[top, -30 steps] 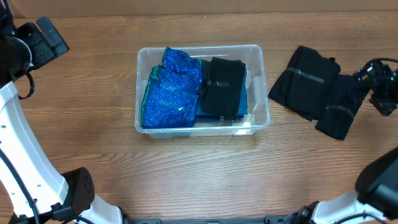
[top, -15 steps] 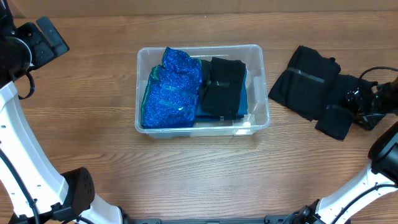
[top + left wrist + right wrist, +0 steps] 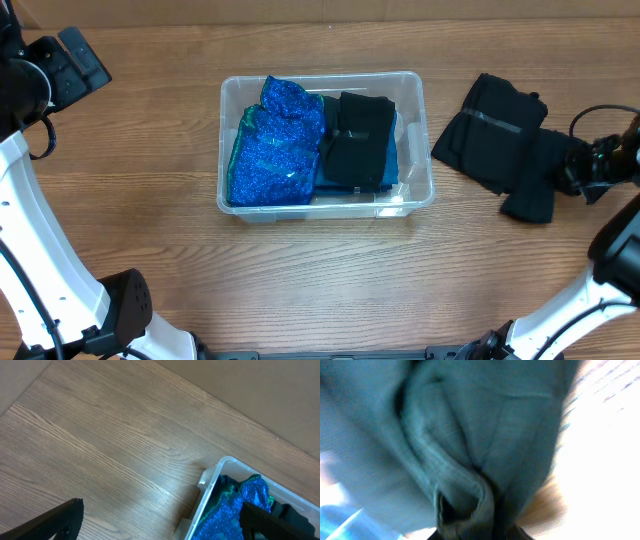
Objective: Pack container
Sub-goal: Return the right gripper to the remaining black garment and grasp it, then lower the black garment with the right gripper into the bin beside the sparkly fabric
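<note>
The wood-grain table [image 3: 150, 230] ran bare along its near edge, its planks lying left to right. Further in, near the middle, stood the container [image 3: 424, 190], clear-walled and upright. A sparkly blue garment [image 3: 275, 150] filled its left half. A folded black garment [image 3: 358, 140] lay in its right half on top of blue cloth.

To the container's right, apart from it, a larger black garment [image 3: 495, 130] lay flat on the wood. A smaller black garment [image 3: 535, 180] touched its right edge. Beyond the far edge of the table rose a plain tan backdrop [image 3: 300, 10].

The right arm [image 3: 600, 290] came up from the near right corner and bent inward, low over the table. The right gripper [image 3: 588, 165] was at the right end of the smaller black garment. In the right wrist view that cloth filled the frame, blurred. A bunched fold of it ran down to the bottom edge, where the jaws had closed on it.

The left arm [image 3: 40, 250] curved up the left side to the far left corner, well apart from the container. The left gripper [image 3: 160, 525] hung above bare wood with its fingers [image 3: 55, 520] spread wide and nothing between them. The container's left corner showed in the lower right of the left wrist view
</note>
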You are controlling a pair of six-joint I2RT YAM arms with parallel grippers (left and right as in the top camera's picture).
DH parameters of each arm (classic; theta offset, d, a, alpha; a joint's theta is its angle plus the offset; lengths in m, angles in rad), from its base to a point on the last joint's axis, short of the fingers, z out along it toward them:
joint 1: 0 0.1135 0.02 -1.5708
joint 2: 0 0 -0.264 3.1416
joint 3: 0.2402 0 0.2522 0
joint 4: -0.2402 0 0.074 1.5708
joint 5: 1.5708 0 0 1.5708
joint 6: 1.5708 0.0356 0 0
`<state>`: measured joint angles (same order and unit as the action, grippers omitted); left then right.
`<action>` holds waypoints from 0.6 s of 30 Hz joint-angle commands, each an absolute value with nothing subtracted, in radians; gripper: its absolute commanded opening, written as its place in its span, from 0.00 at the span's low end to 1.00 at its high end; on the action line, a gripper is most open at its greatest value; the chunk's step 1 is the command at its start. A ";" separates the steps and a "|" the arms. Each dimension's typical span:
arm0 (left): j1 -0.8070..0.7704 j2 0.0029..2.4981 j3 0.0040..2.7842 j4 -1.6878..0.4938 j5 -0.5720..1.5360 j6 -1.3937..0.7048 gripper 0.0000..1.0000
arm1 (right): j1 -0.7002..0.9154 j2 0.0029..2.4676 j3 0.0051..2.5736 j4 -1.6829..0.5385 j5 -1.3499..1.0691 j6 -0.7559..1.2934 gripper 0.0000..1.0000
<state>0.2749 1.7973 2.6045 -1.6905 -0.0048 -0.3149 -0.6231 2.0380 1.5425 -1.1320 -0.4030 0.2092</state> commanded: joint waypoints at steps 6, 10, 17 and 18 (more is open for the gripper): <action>0.275 1.799 2.605 -1.689 -0.010 -0.311 1.00 | -0.350 1.522 1.591 -1.170 -0.608 0.205 0.04; 0.275 1.799 2.605 -1.689 -0.010 -0.311 1.00 | -0.107 1.479 1.591 -1.169 -0.638 0.204 0.04; 0.275 1.799 2.605 -1.689 -0.010 -0.311 1.00 | 0.220 1.542 1.570 -1.102 -0.461 0.203 0.04; 0.275 1.799 2.605 -1.689 -0.010 -0.311 1.00 | 0.256 1.563 1.570 -1.092 -0.463 0.168 0.04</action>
